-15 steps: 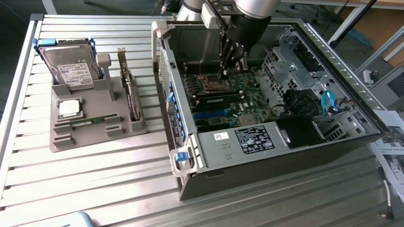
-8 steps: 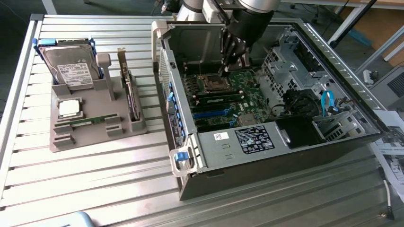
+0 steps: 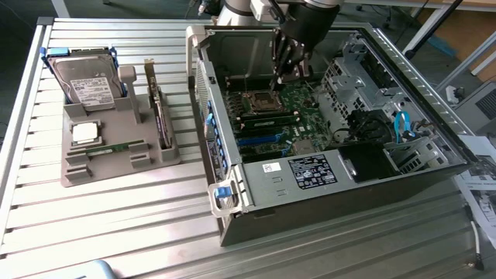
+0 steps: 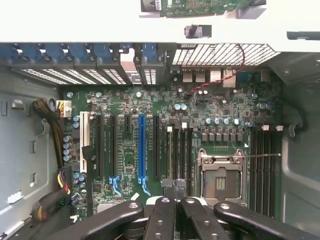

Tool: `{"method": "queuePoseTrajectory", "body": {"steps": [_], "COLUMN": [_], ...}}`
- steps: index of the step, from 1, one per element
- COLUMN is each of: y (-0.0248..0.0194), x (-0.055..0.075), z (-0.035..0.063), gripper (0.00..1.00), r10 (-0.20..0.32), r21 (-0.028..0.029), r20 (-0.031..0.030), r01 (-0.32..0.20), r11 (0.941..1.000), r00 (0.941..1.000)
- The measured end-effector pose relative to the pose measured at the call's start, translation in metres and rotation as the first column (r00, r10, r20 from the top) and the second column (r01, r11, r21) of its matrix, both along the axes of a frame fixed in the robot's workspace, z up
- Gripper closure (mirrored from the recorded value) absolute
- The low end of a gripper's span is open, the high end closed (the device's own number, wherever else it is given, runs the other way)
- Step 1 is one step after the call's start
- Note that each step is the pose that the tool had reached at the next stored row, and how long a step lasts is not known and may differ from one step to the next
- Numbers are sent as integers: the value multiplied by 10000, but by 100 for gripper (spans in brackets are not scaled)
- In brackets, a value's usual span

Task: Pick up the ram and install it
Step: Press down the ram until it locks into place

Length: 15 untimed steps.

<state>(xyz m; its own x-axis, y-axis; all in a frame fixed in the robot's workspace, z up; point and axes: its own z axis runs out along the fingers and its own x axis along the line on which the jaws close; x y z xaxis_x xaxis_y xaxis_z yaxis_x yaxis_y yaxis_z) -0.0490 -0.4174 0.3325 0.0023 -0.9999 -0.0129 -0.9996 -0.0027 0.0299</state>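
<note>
- Gripper (image 4: 175, 192) is closed over the motherboard (image 4: 150, 100); it pinches nothing.
- Dropping lower, it could hit the socket (image 4: 220, 175).
- A ram (image 3: 115, 149) lies at the case's (image 3: 349, 180) 9 o'clock.

Ribbed metal table (image 3: 116, 221), grey plastic tray (image 3: 116, 168)

At frame centre we see an open PC case (image 3: 326, 174) lying on a slatted table (image 3: 108, 232). At left, we find a grey tray (image 3: 116, 168) holding a hard drive (image 3: 85, 81), a processor (image 3: 85, 132) and a card (image 3: 159, 113).
</note>
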Motion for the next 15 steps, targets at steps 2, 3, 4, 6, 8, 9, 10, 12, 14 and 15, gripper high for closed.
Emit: {"method": "queuePoseTrajectory", "body": {"steps": [2, 3, 4, 6, 8, 9, 10, 12, 14, 15], "y": [0, 0, 0, 0, 0, 0, 0, 0, 0, 0], "x": [0, 0, 0, 5, 31, 53, 75, 124, 177, 206], "z": [7, 7, 7, 8, 9, 8, 8, 8, 8, 8], "gripper": [90, 90, 90, 90, 90, 90, 90, 90, 90, 90], "r10": [0, 0, 0, 2, 0, 0, 0, 0, 1, 0], "r21": [2, 2, 2, 0, -2, -1, 0, 0, 0, 0], "r20": [1, 1, 1, 0, -1, 0, 0, 0, 0, 0], "r01": [0, 0, 0, -2, 0, 0, 0, 0, -1, 0], "r11": [10000, 10000, 10000, 10000, 10000, 10000, 10000, 10000, 10000, 10000], "r00": [10000, 10000, 10000, 10000, 10000, 10000, 10000, 10000, 10000, 10000]}}
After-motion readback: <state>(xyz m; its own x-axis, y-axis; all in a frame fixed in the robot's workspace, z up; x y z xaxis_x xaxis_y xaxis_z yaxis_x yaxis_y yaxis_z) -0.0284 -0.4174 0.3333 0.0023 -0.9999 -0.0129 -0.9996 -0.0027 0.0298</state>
